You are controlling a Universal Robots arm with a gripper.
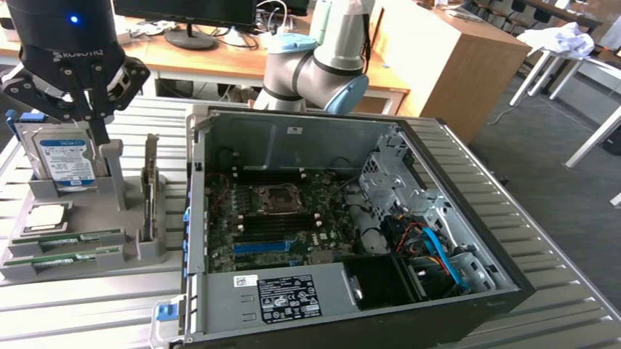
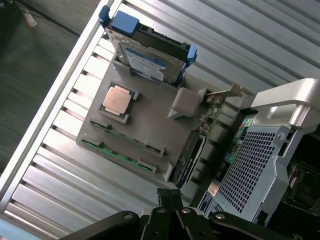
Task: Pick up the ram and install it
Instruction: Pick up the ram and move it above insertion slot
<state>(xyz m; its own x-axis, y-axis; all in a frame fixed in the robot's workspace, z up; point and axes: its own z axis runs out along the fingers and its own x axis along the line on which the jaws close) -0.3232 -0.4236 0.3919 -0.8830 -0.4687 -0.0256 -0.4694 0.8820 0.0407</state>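
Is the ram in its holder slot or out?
In. The ram lies in the gray holder's slot; the shut gripper holds nothing.

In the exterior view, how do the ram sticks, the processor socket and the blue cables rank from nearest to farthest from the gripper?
1. ram sticks, in the grey tray that the gripper hangs over, exterior view's left.
2. processor socket, middle of the open case.
3. blue cables, case's far side, exterior view's right.

Soft, even white room light falls from overhead, and shadows are faint. The ribbed metal table [image 1: 87,313] gives a pale sheen along its slats. Inside the open computer case [image 1: 291,134], the wall at twelve o'clock is bright, the five o'clock corner dark.
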